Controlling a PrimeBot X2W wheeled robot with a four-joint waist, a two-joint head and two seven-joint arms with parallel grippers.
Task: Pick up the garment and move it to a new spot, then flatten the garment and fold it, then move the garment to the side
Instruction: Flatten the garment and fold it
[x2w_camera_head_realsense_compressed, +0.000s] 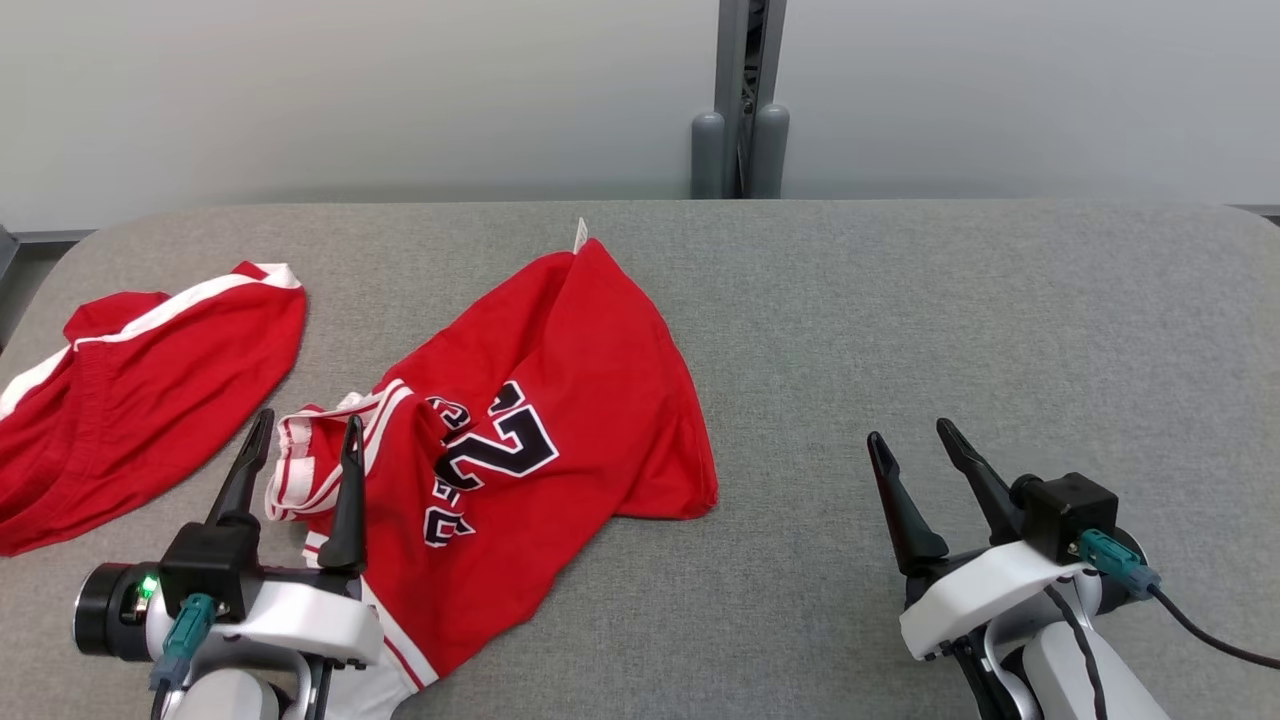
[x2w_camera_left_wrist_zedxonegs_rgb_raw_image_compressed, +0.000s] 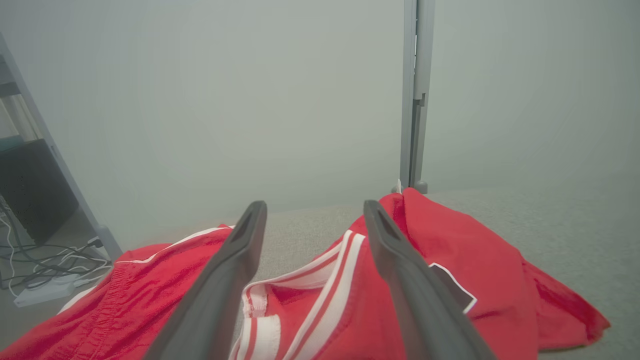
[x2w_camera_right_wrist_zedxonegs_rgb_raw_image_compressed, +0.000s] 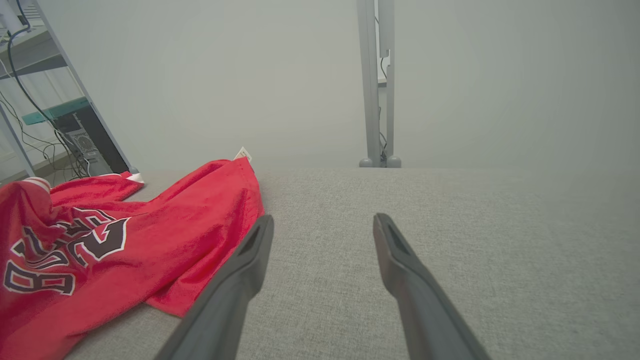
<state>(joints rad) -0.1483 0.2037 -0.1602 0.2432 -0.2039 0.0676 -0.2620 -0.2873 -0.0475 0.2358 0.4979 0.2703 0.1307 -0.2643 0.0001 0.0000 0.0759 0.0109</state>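
The red jersey (x2w_camera_head_realsense_compressed: 590, 400) lay crumpled on the table (x2w_camera_head_realsense_compressed: 950, 300), left of centre toward the front edge, near a second red garment (x2w_camera_head_realsense_compressed: 150, 400) at the left edge. The left gripper (x2w_camera_head_realsense_compressed: 309, 420) sat at its striped trim, jaws spread, in the air above the cloth. The right gripper (x2w_camera_head_realsense_compressed: 910, 432), jaws spread too, stood over bare table near the front-right corner.

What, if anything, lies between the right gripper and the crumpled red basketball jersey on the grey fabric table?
Nothing visible. Only bare grey fabric table separates the open right gripper from the crumpled red basketball jersey. The red white-striped shorts lie beyond the jersey, at the table's left, out of that path.
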